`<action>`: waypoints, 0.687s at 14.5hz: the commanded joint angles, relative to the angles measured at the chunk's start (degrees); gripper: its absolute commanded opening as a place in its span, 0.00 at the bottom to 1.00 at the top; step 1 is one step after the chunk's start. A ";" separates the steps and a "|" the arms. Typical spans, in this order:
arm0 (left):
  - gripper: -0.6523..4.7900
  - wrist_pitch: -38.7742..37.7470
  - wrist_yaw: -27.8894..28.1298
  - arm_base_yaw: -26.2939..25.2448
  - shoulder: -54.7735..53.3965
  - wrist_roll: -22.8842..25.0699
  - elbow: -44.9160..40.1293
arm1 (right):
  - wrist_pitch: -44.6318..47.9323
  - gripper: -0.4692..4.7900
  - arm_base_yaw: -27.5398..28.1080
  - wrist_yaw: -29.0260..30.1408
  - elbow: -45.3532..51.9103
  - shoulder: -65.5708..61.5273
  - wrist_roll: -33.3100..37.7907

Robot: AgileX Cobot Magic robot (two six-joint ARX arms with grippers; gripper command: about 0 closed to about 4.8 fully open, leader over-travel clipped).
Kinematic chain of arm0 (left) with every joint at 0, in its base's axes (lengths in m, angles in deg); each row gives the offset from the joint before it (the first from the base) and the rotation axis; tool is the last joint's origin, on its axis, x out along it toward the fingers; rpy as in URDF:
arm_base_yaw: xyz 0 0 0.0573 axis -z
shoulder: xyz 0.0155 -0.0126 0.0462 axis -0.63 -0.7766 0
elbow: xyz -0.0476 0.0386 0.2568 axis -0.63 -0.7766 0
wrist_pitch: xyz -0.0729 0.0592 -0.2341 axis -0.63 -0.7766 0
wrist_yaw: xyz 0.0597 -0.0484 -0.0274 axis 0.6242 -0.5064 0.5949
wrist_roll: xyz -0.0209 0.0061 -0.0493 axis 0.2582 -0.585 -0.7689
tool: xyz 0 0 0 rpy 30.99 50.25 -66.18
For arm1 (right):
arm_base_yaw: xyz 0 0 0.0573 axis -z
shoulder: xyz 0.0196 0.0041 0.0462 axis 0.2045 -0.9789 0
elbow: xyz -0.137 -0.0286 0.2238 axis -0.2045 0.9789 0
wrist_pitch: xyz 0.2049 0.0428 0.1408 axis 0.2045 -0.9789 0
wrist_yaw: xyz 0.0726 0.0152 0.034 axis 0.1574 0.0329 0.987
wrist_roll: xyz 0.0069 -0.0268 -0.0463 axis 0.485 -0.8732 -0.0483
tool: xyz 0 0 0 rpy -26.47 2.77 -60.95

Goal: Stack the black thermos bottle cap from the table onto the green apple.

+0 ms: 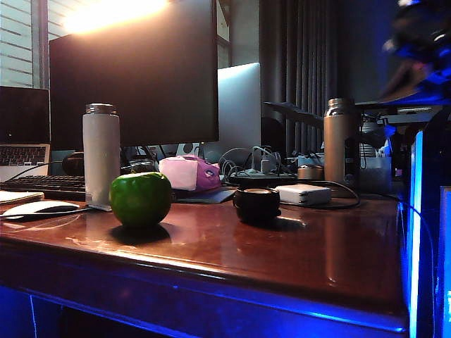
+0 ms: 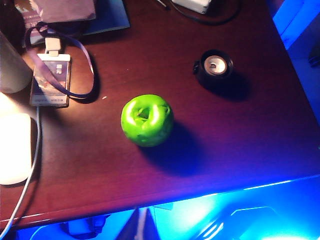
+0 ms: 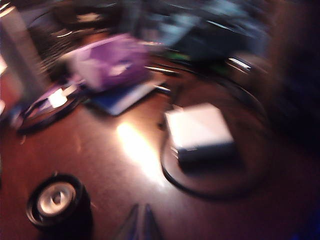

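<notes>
The table's [image 1: 296, 260] rounded front edge is seen nearest, lit blue from below. A little further in, the apple [image 1: 141, 199] is seated upright on the wood, left of centre, dimple up. The cap [image 1: 256, 203] is set to its right, well apart from it, open side up with a pale inside shown in the left wrist view [image 2: 215, 69]. Nothing is stacked yet.

The right gripper [image 3: 140, 227] is glimpsed only as two tips pressed together at the edge of the blurred right wrist view: clenched, nothing held. It is hung above the table with the cap [image 3: 56, 201] just beside it and a white box [image 3: 200, 131] ringed by a cable further off. In the exterior view only a blurred dark arm [image 1: 416, 42] is caught, high at the right.

The left gripper is shown only in the left wrist view; it is shut on nothing.

Further back, a white bottle [image 1: 101, 156] is stood behind the apple, a pink pouch [image 1: 189, 174] mid-table, a tan bottle [image 1: 340, 141] to the right, and a monitor [image 1: 134, 77] behind all.
</notes>
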 commanded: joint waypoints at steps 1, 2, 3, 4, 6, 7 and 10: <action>0.12 0.31 -0.13 -0.04 0.15 0.04 0.26 | 8.57 0.86 -1.86 6.82 -0.37 -7.28 -8.96; 0.12 0.33 -0.31 -0.04 0.15 0.04 0.26 | 10.64 1.00 -2.56 10.05 -0.37 -10.34 -9.20; 0.12 0.31 -0.28 -0.04 0.15 0.04 0.26 | 12.09 1.00 -4.17 11.13 -0.39 -13.31 -9.11; 0.12 0.33 -0.28 -0.04 0.15 0.04 0.26 | 13.27 1.00 -5.70 11.15 -0.39 -15.67 -9.49; 0.12 0.31 -0.31 -0.04 0.15 0.04 0.26 | 15.41 1.00 -10.60 10.51 -1.22 -20.35 -9.51; 0.12 0.33 -0.28 -0.04 0.15 0.04 0.26 | 15.08 1.00 -12.46 9.46 -2.40 -21.99 -9.49; 0.12 0.33 -0.28 -0.04 0.15 0.04 0.26 | 13.40 1.00 -14.82 5.99 -6.88 -26.12 -9.97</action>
